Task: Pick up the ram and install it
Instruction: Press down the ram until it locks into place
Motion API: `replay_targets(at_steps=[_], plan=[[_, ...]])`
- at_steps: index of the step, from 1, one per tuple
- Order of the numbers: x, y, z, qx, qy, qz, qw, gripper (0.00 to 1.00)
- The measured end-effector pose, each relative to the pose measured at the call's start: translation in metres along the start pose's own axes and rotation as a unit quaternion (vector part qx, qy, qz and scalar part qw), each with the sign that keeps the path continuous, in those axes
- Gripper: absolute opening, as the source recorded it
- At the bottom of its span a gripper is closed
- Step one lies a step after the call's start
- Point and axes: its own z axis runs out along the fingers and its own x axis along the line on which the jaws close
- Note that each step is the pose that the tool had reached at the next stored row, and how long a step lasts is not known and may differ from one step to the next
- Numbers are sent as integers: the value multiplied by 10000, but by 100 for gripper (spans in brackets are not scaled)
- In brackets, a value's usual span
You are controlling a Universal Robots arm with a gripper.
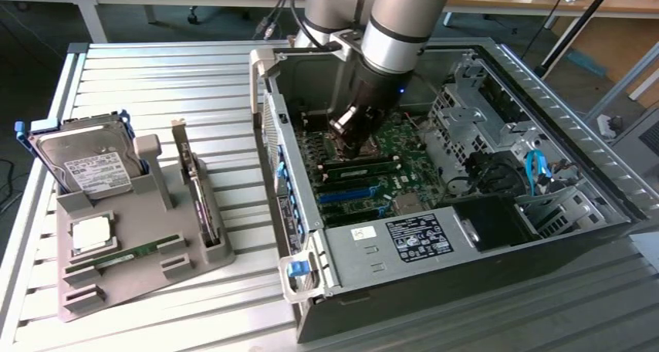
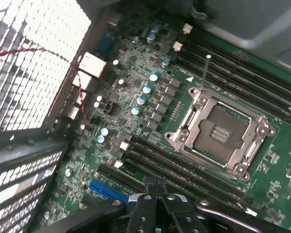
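Slatted metal table (image 1: 154, 82), pale grey, ribbed lengthwise. On it: 1 open computer case (image 1: 484, 252), sheet steel, lying on its side, and 1 grey moulded tray (image 1: 123, 282) to the exterior view's left of the case.

Tray contents, counted:
- 1 hard drive (image 1: 92, 170) in a blue-edged caddy, standing up; white label, print unreadable.
- 1 dark expansion card (image 1: 196, 190) on edge, metal bracket up.
- 1 square silver processor chip (image 1: 91, 232), flat.
- 1st ram (image 1: 126, 255): long thin green stick, lying flat in a tray groove, well apart from the arm.

Inside the case:
- 1 green motherboard (image 1: 397, 186).
- 2nd ram (image 1: 363, 167): long narrow stick set on edge in a slot, just below the tool.
- 1 black label (image 1: 419, 238) with white print and 1 small white sticker (image 1: 363, 233) on the case; neither readable.
- Blue cables (image 1: 533, 170) toward the exterior view's right.

1 arm, grey tube segments, reaching down into the case. Gripper (image 1: 356, 140) black; in the wrist view, gripper (image 2: 157, 196) pressed together, fingers side by side, nothing clearly pinched. Contact with 2nd ram: cannot tell.

Wrist view also gives 1 empty processor socket (image 2: 218, 133) with a bright metal frame, rows of long black memory slots on both sides of it, 1 blue slot (image 2: 106, 190), many small round silver-topped capacitors, perforated case wall (image 2: 34, 63), 1 thin red wire across it.
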Motion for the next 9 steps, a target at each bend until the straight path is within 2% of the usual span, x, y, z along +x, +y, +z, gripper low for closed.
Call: replay_targets(at_steps=[4,6,9], plan=[[1,0,-6,-25,-6,355,9994,11],[1,0,-16,-42,-9,592,9982,11],[1,0,-22,-57,-12,796,9968,11]])
